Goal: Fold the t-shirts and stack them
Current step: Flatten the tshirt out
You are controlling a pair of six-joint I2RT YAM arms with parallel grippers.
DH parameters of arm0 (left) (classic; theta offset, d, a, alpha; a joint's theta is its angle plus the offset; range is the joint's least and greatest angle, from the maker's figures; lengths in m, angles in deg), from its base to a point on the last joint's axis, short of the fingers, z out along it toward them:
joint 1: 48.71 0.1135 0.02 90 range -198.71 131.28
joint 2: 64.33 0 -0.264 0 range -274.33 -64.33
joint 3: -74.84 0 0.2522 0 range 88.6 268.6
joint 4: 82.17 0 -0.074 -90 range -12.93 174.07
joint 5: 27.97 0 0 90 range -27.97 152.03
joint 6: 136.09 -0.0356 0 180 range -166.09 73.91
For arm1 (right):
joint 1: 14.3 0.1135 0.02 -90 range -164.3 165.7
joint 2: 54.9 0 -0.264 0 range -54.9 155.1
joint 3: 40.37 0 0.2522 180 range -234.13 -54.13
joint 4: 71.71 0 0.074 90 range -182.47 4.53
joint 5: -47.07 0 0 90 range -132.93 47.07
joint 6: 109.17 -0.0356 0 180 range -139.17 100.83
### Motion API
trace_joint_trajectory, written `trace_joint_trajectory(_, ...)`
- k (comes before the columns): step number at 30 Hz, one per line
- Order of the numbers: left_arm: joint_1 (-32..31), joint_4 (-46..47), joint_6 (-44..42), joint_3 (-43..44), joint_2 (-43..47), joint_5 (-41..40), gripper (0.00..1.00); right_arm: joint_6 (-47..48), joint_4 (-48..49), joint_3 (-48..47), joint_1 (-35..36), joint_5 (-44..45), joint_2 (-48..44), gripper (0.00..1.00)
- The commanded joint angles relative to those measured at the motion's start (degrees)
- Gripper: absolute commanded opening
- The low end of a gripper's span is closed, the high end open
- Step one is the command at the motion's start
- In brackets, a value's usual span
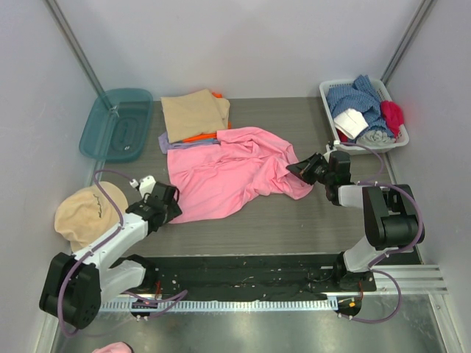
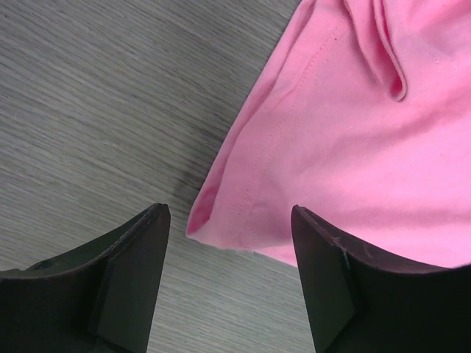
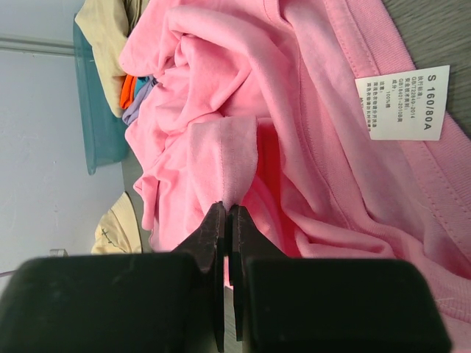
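My right claw (image 1: 303, 169) is clenched on a fold of the bright pink cotton t-shirt (image 1: 235, 173). In my right wrist view the two black fingertips (image 3: 215, 220) press together with a thin ridge of pink cloth (image 3: 309, 147) pinched between them. Just beside that, a white size label (image 3: 401, 103) sits at the collar seam.

My left claw (image 1: 163, 200) is released. Its dark fingers (image 2: 132, 272) stand apart, and the hemmed lower corner of the pink shirt (image 2: 353, 132) lies in the gap between them. I cannot tell whether either finger touches the cloth.

The pink shirt is spread rumpled and unfolded over the middle of the grey wood-grain table (image 1: 294, 220), with one of my claws at each side of it. Its far edge lies against a stack of folded shirts: a tan one (image 1: 195, 114) on top, with an orange one (image 1: 206, 136) and a lilac one (image 1: 173, 143) showing beneath.

A teal translucent plastic tray (image 1: 118, 123) lies left of the stack. A round tan cap (image 1: 87, 213) sits near my left arm, and a white plastic basket (image 1: 327, 103) of mixed clothes stands at the far right.
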Motion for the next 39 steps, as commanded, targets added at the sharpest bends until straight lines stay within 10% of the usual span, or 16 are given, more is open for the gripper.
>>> trace_joint_trajectory(1, 0.93, 3.61, -1.44, 2.03, -1.38, 0.67, 0.68, 1.38, 1.15, -0.75, -0.06, -0.51, -2.01, 0.01)
trace_joint_trajectory(19, 1.54, 4.32, -2.32, 1.59, -0.94, 2.95, 0.45, 1.29, 1.24, -0.58, -0.06, -0.34, -1.66, 0.01)
trace_joint_trajectory(33, 1.46, 3.53, -2.41, 1.41, -0.07, 3.04, 0.0, 1.38, 0.89, -0.67, -0.15, -0.51, -2.01, 0.01)
trace_joint_trajectory(39, 1.54, 2.04, -4.07, 6.04, 1.43, 4.27, 0.0, 6.29, -10.6, -6.35, -0.15, 2.37, -8.22, 0.01)
